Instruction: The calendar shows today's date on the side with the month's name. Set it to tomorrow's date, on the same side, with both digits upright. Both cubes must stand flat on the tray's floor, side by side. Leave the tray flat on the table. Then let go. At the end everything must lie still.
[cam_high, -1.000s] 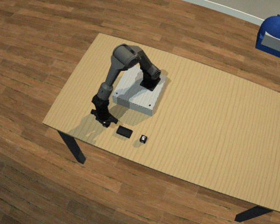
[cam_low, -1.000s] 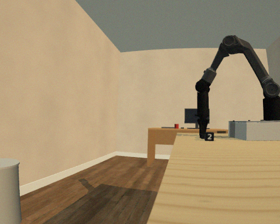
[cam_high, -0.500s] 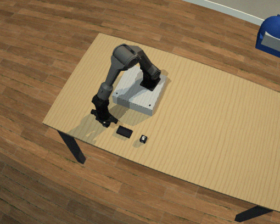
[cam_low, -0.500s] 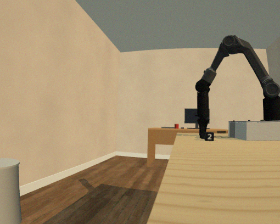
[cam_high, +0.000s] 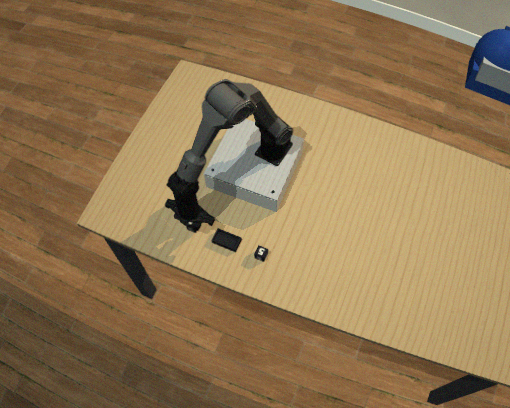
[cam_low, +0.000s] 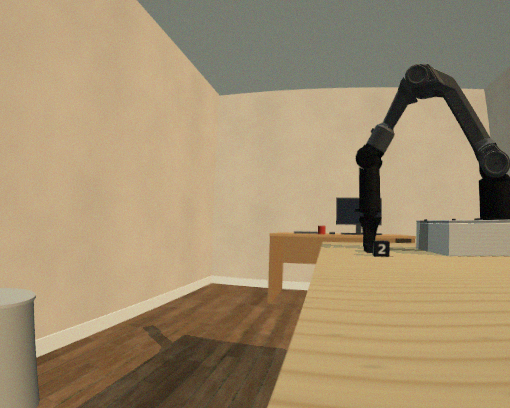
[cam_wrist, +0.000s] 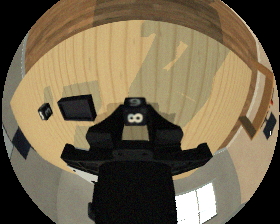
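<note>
My gripper (cam_high: 193, 226) (cam_low: 368, 249) (cam_wrist: 135, 110) points down, low over the table, shut on a black cube (cam_wrist: 135, 118). In the wrist view this cube shows a white 8 lying sideways and, beyond it, a 6 or 9. Whether it touches the table I cannot tell. The black tray (cam_high: 226, 240) (cam_wrist: 77, 108) lies flat and empty beside the gripper. The other black cube (cam_high: 261, 253) (cam_low: 381, 249) (cam_wrist: 45, 111) stands on the table beyond the tray, outside it. Its top digit looks like a 5; its side facing the exterior camera shows an upright 2.
The grey base block (cam_high: 242, 187) (cam_low: 432, 237) under the arm stands behind the tray. The front edge of the table (cam_high: 350, 280) runs close in front of the tray and the loose cube. A second desk (cam_low: 295, 245) with a monitor stands away in the background.
</note>
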